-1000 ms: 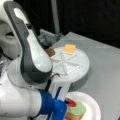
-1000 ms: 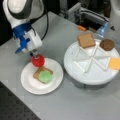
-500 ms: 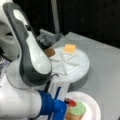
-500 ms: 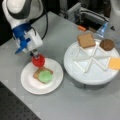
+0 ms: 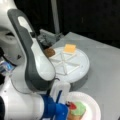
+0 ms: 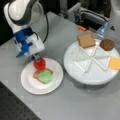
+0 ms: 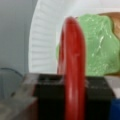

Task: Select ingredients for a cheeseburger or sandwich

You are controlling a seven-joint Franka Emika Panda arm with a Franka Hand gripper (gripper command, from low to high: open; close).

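On the grey tabletop (image 6: 75, 105), the divided tray (image 6: 92, 75) holds a bread slice (image 6: 86, 40), patty (image 6: 107, 44) and cheese (image 6: 115, 63). On the plate (image 6: 30, 82), lettuce (image 6: 45, 76) lies on bread, apparently. Above it, the gripper (image 6: 37, 58) has its jaws clamped on the tomato (image 6: 39, 64), held on edge.

Red tomato disc (image 6: 39, 64) held on edge above green lettuce (image 6: 45, 76) on bread slice (image 6: 37, 74); second slice (image 6: 86, 40), patty (image 6: 107, 44), cheese (image 6: 115, 63) apart.

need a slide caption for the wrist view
Gripper shut on the red tomato disc, held on edge above the green lettuce on the white plate.
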